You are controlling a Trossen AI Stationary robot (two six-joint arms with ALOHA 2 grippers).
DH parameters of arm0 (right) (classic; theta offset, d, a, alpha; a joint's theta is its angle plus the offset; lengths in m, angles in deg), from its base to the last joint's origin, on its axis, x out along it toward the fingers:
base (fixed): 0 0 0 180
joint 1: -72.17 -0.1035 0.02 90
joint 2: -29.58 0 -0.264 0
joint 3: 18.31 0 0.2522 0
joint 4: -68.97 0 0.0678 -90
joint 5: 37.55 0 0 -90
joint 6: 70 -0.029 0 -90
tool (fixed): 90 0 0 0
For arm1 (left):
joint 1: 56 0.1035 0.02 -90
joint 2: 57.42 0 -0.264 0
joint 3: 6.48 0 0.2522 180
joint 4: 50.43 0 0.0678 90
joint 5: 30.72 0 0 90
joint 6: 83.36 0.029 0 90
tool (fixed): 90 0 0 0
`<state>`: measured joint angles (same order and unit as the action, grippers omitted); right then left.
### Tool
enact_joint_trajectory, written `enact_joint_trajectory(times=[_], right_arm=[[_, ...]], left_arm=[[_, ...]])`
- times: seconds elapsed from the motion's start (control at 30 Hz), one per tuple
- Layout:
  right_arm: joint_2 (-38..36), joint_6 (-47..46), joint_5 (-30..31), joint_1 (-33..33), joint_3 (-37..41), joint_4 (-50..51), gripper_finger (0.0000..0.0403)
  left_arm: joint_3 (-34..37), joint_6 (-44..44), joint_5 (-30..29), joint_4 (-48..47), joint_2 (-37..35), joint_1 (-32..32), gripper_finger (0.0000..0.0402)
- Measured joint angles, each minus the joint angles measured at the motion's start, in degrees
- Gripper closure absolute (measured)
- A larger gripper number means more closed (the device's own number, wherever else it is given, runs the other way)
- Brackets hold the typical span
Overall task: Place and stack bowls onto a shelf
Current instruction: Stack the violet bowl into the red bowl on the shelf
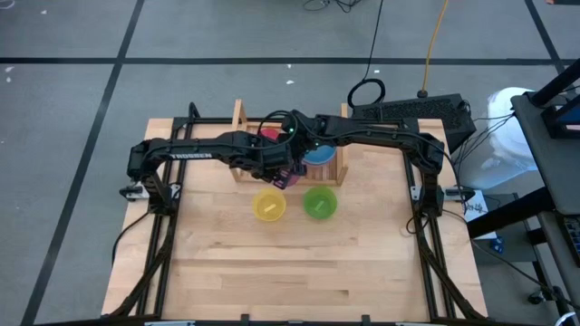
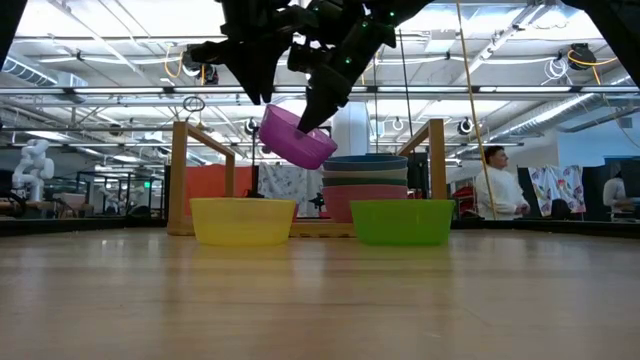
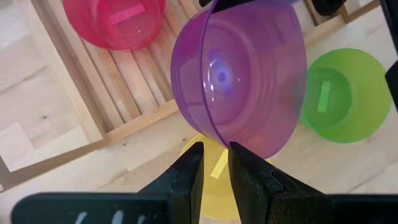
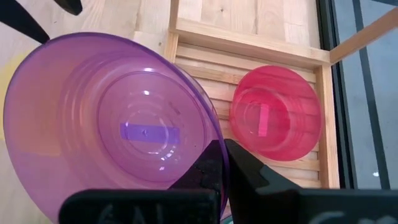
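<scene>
- purple bowl [image 2: 297, 136] up in the air, tilted, in front of the shelf [image 1: 240, 116], above and between the yellow bowl [image 1: 268, 205] and the stack on the rack
- only the right gripper pinches it: left gripper [image 3: 215, 163] part open at the rim, nothing between its fingers; right gripper [image 4: 221, 163] closed on the rim at another spot
- arms meet over the shelf's front edge, left from the left, right from the right
- pink bowl [image 4: 275, 112] sits alone on the slatted base, left compartment seen from the high view, upright
- right side of shelf: stack of bowls [image 2: 364, 188], blue one [image 1: 319, 156] on top from above; lower ones look greenish then pinkish-red, exact count can't tell
- yellow bowl on the table just in front of the shelf, upright
- light green bowl [image 1: 319, 202] beside it to the right, close but apart
- person [image 2: 496, 183] in a white top standing in the room behind the table
- black box [image 1: 412, 112] at the far right table edge
</scene>
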<state>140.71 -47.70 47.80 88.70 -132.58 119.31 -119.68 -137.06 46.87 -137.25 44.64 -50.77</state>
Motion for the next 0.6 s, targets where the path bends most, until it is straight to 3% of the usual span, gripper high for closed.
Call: enact_joint_trajectory(times=[0.33,0.6], right_arm=[[0.0,-1.7,-1.6,0.6,0.0,-0.1,0.0403],[0.0,-5.1,-1.9,1.9,0.0,-0.5,0.0403]], left_arm=[[-0.1,2.8,0.4,0.1,-0.2,0.0,0.0323],[-0.2,4.7,-0.7,0.7,-4.8,-1.4,0.0323]])
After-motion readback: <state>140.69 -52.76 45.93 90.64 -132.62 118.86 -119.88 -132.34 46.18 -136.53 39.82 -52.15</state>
